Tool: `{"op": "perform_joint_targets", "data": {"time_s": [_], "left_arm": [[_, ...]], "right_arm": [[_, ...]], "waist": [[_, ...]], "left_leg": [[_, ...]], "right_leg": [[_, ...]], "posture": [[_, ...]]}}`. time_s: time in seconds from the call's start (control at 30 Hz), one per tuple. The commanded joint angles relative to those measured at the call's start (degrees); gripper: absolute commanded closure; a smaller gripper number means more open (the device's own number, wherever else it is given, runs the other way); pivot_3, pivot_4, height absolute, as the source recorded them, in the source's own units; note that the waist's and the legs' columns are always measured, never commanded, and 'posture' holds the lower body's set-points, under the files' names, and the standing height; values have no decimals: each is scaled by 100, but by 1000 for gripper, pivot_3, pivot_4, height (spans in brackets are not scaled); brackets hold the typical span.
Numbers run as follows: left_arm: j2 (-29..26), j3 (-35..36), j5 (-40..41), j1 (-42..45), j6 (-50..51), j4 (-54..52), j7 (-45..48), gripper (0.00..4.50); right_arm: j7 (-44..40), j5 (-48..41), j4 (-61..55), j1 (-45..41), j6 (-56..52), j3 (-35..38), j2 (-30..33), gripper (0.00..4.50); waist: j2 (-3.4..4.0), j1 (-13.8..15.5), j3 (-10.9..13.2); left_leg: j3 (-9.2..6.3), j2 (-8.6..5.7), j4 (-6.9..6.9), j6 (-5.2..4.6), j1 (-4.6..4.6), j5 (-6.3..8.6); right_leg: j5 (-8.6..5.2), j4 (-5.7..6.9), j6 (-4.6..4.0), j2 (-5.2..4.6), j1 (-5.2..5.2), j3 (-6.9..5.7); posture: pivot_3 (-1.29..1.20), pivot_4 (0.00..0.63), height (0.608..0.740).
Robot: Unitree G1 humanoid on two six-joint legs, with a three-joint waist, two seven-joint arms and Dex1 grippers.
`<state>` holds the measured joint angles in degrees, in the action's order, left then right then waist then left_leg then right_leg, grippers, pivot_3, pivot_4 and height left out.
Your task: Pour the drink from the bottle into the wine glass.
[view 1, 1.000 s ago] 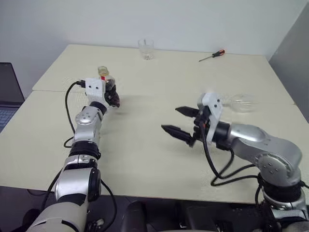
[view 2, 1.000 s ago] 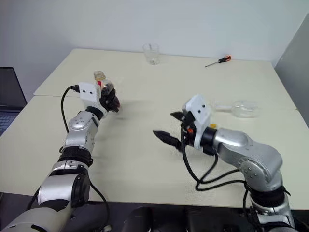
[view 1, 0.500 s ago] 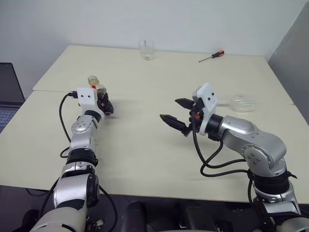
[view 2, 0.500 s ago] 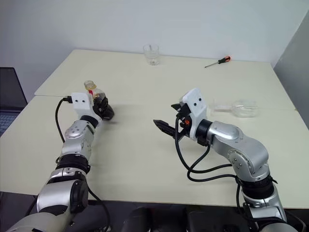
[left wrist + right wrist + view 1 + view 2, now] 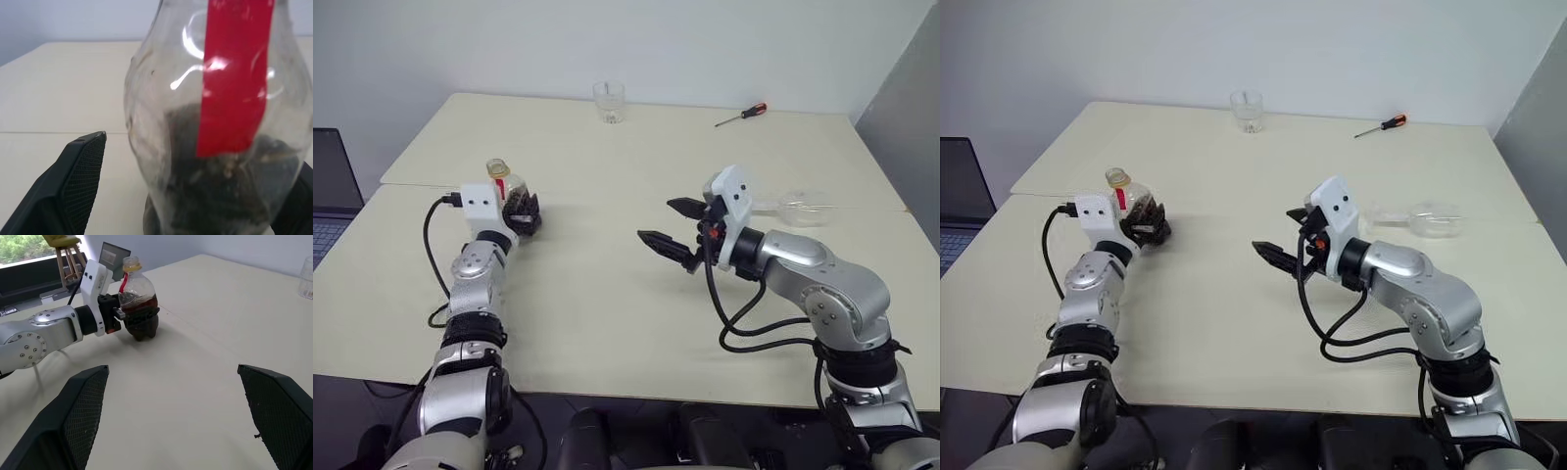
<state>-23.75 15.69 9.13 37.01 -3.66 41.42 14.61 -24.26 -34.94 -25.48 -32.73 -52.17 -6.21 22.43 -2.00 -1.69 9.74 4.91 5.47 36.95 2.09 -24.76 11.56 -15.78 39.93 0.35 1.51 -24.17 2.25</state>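
Note:
The bottle [image 5: 507,186], clear with a red label, a yellow ring round its open neck and dark drink [image 5: 215,196] in its lower part, stands upright on the table at the left. My left gripper [image 5: 522,210] is open around its lower body, and the left wrist view shows a gap between one finger [image 5: 73,186] and the bottle [image 5: 215,122]. The wine glass [image 5: 803,208] lies on its side on the table at the right. My right gripper [image 5: 658,221] hovers open and empty over the table's middle, pointing toward the bottle [image 5: 138,308].
A short clear tumbler [image 5: 609,101] stands at the table's far edge, and a red-handled screwdriver [image 5: 742,114] lies at the far right. A laptop [image 5: 328,196] sits off the table's left side. A seam [image 5: 607,196] crosses the tabletop.
My left gripper carried the bottle left and down, set it on the table, then opened around it. The right gripper stayed open and barely moved.

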Motion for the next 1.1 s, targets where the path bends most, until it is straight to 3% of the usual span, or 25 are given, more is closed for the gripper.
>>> {"op": "perform_joint_targets", "data": {"time_s": [0.03, 0.47, 0.67, 0.83, 1.1], "left_arm": [[-91, 82, 148, -388, 329, -723, 49, 24], [246, 186, 550, -2350, 1474, -3024, -128, 24], [202, -311, 1461, -3174, 2346, -4514, 1118, 24], [-168, -1050, 1572, -2444, 3118, -4893, 1861, 24], [-780, -2289, 422, -1247, 2448, -4659, 2658, 24]], "right_arm": [[-47, -140, 83, -37, -142, 543, 216, 0], [294, -231, 618, 341, -251, 1510, 174, 0], [1268, -470, 1397, 264, -428, 2533, -352, 0], [1990, -1051, 2036, 11, -528, 3409, -1081, 0], [3117, -1451, 2975, -463, -223, 4333, -1539, 0]], "waist": [[0, -1, 0], [-2, -15, -6], [-2, -17, -6], [-2, 1, -5], [4, -29, -6]], "left_leg": [[1, 0, 0, 0, 0, 0], [-2, 3, -4, 0, 6, 0], [5, -2, -5, 0, 7, 0], [1, -7, -5, 0, 7, 0], [6, -11, -15, -2, 1, 1]], "right_leg": [[0, 1, -1, 0, 0, 0], [9, 1, -19, -18, 3, 10], [-5, 0, 4, -21, 3, 17], [-5, 1, 5, -13, 3, 13], [2, -9, -8, -9, -3, 25]], "posture": [[0, 150, 740], [0, 150, 740], [0, 150, 740], [0, 150, 740], [0, 150, 740]]}}
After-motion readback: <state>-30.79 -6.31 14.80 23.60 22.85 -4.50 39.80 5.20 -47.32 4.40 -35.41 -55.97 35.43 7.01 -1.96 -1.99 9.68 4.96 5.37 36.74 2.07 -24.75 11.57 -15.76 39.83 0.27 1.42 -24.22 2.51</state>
